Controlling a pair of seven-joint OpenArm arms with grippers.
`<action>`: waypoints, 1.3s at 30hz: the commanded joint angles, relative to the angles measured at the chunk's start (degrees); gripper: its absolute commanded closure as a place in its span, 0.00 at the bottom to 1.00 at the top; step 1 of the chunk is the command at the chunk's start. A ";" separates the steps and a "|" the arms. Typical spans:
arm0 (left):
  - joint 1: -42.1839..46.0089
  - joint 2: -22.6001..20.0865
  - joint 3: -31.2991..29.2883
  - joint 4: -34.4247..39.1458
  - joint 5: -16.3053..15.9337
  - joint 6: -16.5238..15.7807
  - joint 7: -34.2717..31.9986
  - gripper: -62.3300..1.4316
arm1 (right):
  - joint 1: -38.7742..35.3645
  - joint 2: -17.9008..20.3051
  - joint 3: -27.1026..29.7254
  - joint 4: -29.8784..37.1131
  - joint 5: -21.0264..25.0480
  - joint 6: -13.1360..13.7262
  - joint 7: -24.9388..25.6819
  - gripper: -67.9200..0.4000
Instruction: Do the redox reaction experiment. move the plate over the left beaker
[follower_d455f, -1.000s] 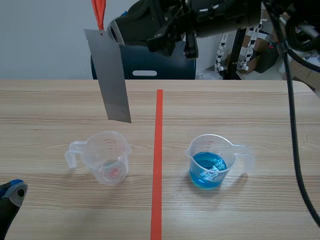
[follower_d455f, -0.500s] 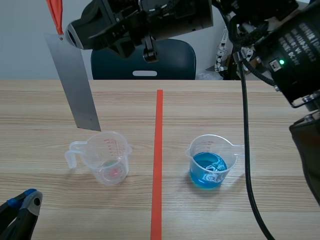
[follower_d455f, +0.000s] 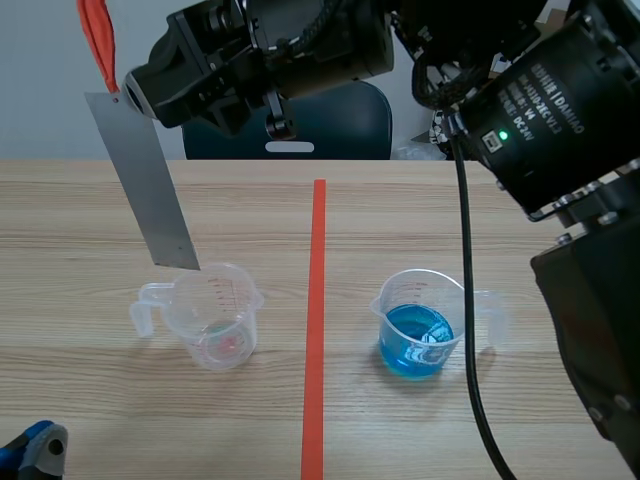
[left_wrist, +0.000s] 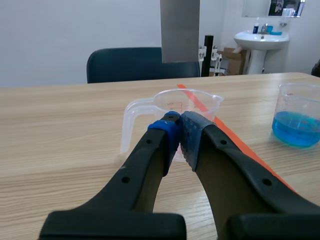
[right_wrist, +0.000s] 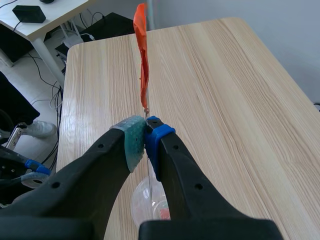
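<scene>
A grey metal plate (follower_d455f: 145, 185) with an orange ribbon (follower_d455f: 97, 35) at its top hangs from my right gripper, tilted. Its lower edge is just above the left rim of the clear left beaker (follower_d455f: 215, 315), which holds a little reddish matter. My right gripper (follower_d455f: 140, 90), on the arm reaching across the top, is shut on the plate's upper edge beside the ribbon (right_wrist: 142, 60). In the right wrist view the gripper (right_wrist: 145, 130) has the beaker (right_wrist: 150, 207) below it. My left gripper (left_wrist: 179, 125) is shut on nothing, low at the near left corner (follower_d455f: 40, 445). The beaker (left_wrist: 187, 102) and plate (left_wrist: 180, 30) are ahead of it.
A second beaker (follower_d455f: 420, 320) with blue liquid stands right of the orange-red tape line (follower_d455f: 316, 320), also seen in the left wrist view as the blue beaker (left_wrist: 299, 122). A dark chair (follower_d455f: 340, 130) stands behind the table's far edge. A black cable (follower_d455f: 470, 330) hangs from the right arm.
The right arm has carried the plate leftward from near the tape line to above the left beaker's left rim. The left gripper has sunk lower at the near left corner.
</scene>
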 joint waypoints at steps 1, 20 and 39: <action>0.46 -0.81 -0.04 1.36 -0.15 -0.15 -0.68 0.91 | 1.31 -0.48 0.50 0.79 0.83 0.24 0.87 0.98; 0.46 -1.53 -0.11 1.36 -1.25 5.86 -5.18 0.07 | 1.31 -0.46 0.52 0.79 0.85 0.24 0.81 0.98; 0.42 -1.53 -0.09 1.36 -1.25 4.92 -5.18 0.07 | 1.31 -0.46 0.52 0.79 1.27 0.24 0.81 0.98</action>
